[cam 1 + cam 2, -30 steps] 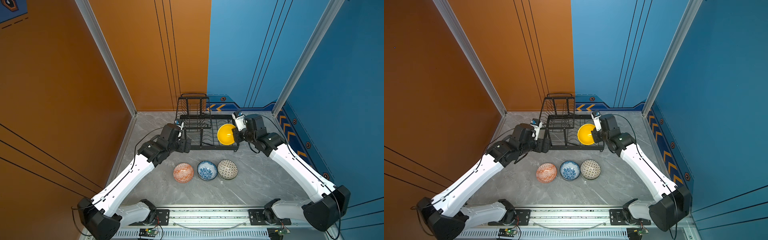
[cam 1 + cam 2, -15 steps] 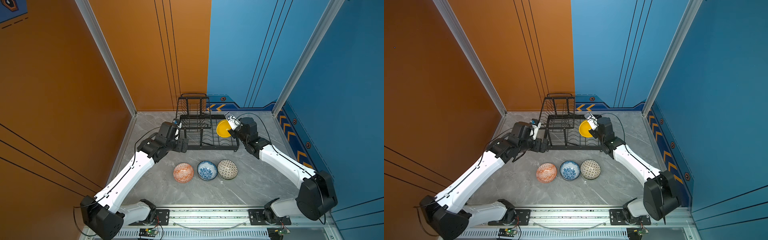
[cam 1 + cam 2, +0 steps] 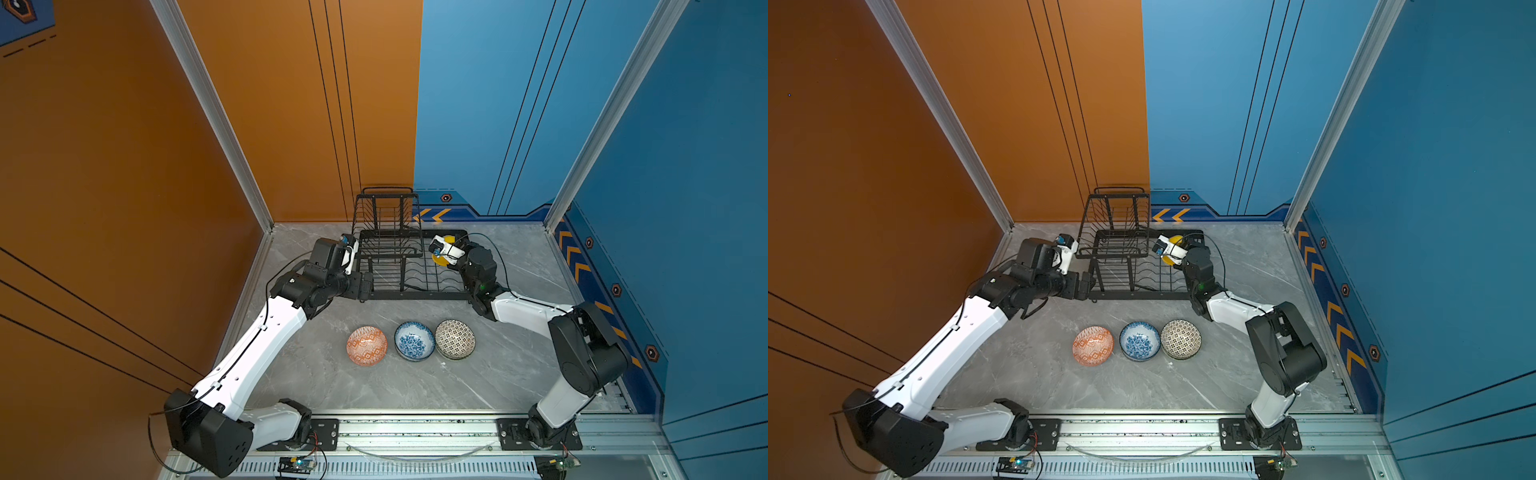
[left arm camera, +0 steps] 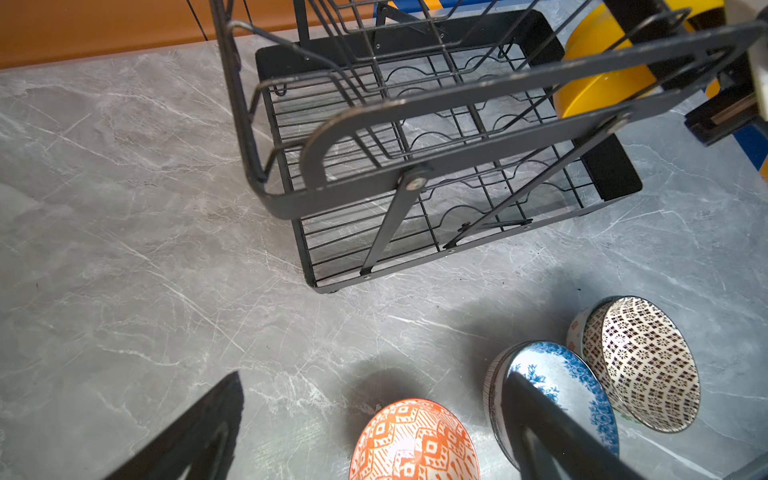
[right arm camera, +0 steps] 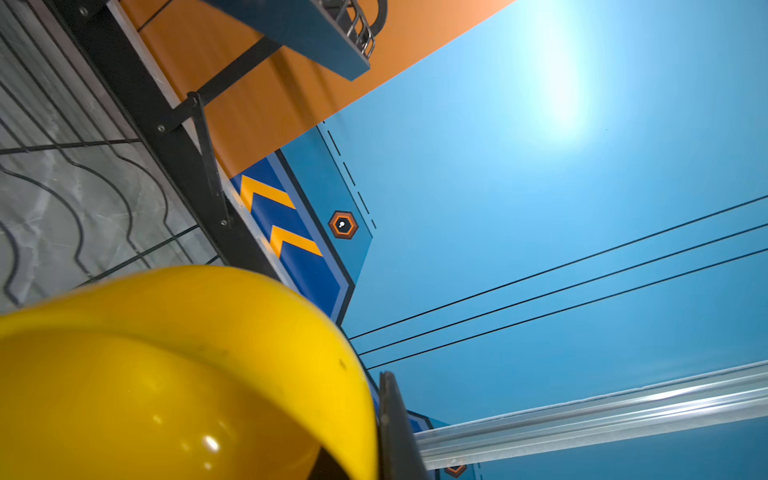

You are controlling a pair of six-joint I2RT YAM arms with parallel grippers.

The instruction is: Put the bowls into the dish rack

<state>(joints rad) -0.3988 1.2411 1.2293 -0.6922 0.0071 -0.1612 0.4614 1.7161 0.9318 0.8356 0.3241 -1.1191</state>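
The yellow bowl (image 5: 166, 395) is smooth and glossy, with bright highlights. The rack (image 4: 415, 166) is matt black metal, wire and flat bar, scuffed along its edges. The surface (image 4: 124, 249) looks like grey veined stone, smooth and dull-sheened. The patterned bowls (image 4: 640, 361) beside the left gripper (image 4: 374, 376) look glazed.

yellow bowl (image 3: 439, 260): mostly hidden behind right arm (image 3: 519, 309) | orange-white bowl (image 4: 415, 440): cut off at wrist-view edge

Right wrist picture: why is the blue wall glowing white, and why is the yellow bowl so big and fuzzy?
Right wrist view: a light reflects off the blue wall as white glare; the yellow bowl sits right by the lens, so it looms large and soft. Left wrist view: no such glare.
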